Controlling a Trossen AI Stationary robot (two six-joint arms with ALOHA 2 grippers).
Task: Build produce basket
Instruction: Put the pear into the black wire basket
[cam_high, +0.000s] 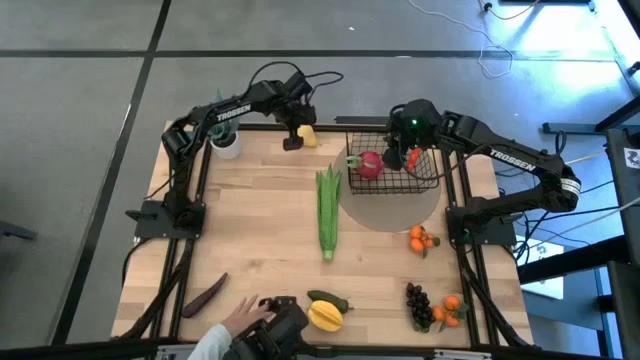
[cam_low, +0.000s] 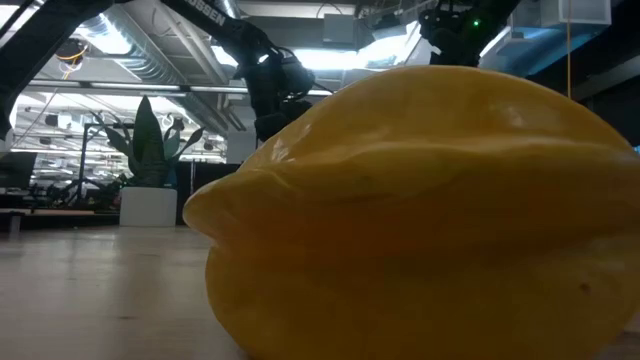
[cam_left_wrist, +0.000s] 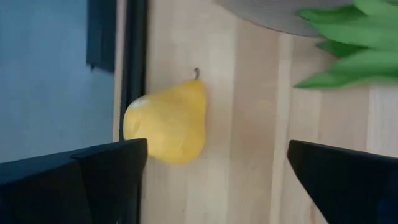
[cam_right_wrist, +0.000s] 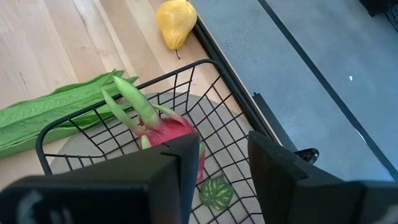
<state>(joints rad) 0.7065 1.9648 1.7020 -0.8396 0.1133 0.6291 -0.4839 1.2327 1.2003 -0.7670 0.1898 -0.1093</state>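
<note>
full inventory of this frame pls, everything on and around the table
basket: 1, black wire, far right on a grey mat
dragon fruit: 1, red, in the basket
corn: 1, green, table centre
pear: 1, yellow, far edge
potted plant: 1, white pot, far left corner
oranges: 2 clusters, right side and near right
grapes: 1 bunch, dark, near right
starfruit: 1, yellow, near edge
pepper: 1, green, beside starfruit
eggplant: 1, dark, near left
person's hand: 1, near edge
left tool: open, by the pear
right tool: open, over the basket
</note>
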